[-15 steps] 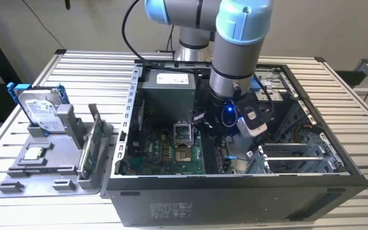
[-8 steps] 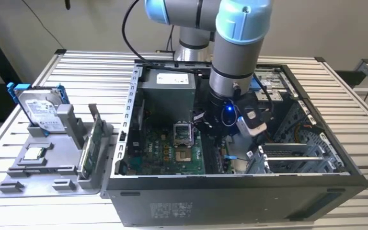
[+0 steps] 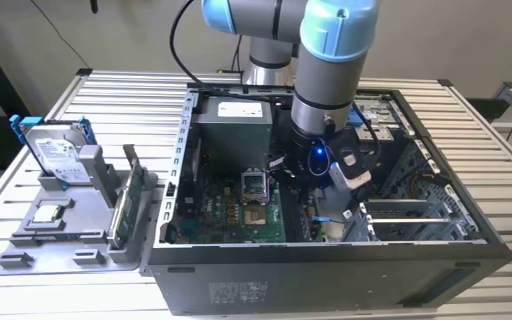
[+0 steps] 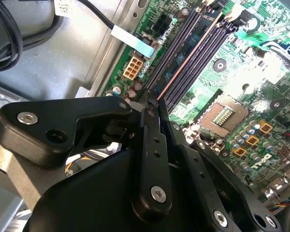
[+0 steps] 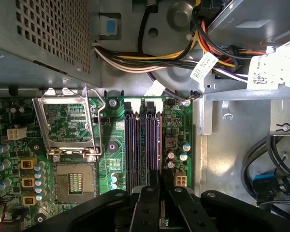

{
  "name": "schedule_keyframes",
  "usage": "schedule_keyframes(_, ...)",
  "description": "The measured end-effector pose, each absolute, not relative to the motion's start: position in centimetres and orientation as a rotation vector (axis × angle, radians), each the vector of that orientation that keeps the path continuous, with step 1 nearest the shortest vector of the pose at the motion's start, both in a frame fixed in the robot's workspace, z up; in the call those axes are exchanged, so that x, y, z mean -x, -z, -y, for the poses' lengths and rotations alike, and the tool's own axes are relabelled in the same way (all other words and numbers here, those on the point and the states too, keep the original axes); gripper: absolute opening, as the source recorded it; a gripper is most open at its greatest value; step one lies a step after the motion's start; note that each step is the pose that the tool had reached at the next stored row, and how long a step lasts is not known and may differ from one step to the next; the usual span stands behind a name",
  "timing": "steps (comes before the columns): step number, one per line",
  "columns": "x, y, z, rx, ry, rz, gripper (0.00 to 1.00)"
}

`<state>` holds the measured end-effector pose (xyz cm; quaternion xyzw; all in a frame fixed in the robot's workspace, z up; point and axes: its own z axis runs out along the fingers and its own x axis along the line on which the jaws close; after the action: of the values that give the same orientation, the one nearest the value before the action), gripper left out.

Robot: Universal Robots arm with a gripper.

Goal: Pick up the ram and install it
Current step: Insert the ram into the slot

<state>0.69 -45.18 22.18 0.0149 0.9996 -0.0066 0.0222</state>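
In both wrist views my gripper (image 4: pixel 152 102) (image 5: pixel 161 178) hangs low over the motherboard's memory slots (image 5: pixel 135 145), its black fingers drawn together on a thin edge. That edge is the ram (image 4: pixel 188 60) (image 5: pixel 158 145), a narrow dark strip running lengthwise along one slot, on the side away from the processor socket. Whether it is seated in the slot or just above it, I cannot tell. In the exterior view the arm (image 3: pixel 327 80) reaches down into the open computer case (image 3: pixel 327 267).
The open processor socket (image 5: pixel 72 181) lies beside the slots. Cable bundles (image 5: pixel 150 58) and the power supply (image 3: pixel 234 127) crowd the far end. Left of the case in the exterior view, a grey holder (image 3: pixel 69 233) carries a hard drive (image 3: pixel 56 150) and a green card (image 3: pixel 125 203).
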Motion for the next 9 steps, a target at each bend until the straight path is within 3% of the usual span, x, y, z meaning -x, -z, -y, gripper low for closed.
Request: schedule_keyframes(9, -0.72, -22.18, 45.17, -0.041, 0.020, -3.097, 0.14)
